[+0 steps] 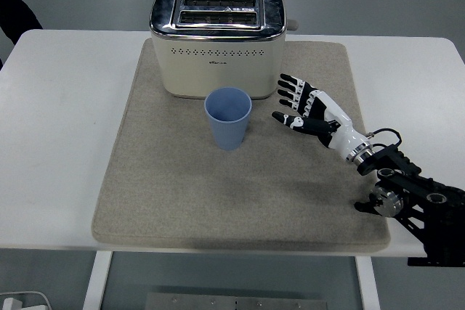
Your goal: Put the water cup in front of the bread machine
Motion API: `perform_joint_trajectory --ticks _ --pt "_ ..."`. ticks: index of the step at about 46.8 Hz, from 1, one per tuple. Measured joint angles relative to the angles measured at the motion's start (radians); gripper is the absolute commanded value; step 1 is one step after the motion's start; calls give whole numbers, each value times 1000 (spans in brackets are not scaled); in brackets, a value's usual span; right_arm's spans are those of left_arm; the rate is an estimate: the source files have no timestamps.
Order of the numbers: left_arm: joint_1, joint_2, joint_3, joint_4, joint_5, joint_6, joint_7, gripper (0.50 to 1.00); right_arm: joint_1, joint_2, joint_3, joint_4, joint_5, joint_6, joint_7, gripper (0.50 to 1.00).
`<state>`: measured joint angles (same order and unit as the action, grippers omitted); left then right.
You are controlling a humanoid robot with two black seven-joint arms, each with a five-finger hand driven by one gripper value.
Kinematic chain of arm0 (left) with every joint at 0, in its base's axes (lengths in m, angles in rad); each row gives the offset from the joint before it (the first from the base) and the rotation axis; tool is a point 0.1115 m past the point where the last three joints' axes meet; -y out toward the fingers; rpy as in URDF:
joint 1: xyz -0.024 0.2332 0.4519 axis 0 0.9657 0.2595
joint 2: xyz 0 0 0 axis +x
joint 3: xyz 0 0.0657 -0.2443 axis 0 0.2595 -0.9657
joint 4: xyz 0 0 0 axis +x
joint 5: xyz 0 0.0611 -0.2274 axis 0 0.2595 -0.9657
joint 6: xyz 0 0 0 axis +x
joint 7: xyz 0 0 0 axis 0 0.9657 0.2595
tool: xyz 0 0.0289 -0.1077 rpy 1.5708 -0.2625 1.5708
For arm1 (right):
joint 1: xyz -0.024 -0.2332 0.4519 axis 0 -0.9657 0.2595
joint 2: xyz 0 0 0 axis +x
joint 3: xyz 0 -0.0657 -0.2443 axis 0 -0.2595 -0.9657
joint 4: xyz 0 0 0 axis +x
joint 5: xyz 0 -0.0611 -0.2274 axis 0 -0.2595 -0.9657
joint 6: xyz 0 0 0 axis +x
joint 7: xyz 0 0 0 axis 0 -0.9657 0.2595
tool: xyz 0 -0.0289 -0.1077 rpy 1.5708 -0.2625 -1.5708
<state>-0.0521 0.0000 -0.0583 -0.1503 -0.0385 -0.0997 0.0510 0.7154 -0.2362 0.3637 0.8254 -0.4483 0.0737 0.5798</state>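
Blue water cup (pixel 229 117) stands on my mat (pixel 160 179), just before the bread machine (pixel 216 41). My right hand (pixel 309 110) is wide open beside it.
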Motion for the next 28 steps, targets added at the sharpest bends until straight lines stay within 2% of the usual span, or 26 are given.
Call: perform_joint_trajectory --ticks 11,20,28 --pt "0 0 0 0 0 0 1 1000 23 -82 0 -2 112 21 -10 915" --pt "0 0 0 -1 2 0 1 1000 50 -102 10 -6 248 24 -133 915" --pt "0 0 0 -1 2 0 1 1000 65 -102 79 -6 346 69 -264 915"
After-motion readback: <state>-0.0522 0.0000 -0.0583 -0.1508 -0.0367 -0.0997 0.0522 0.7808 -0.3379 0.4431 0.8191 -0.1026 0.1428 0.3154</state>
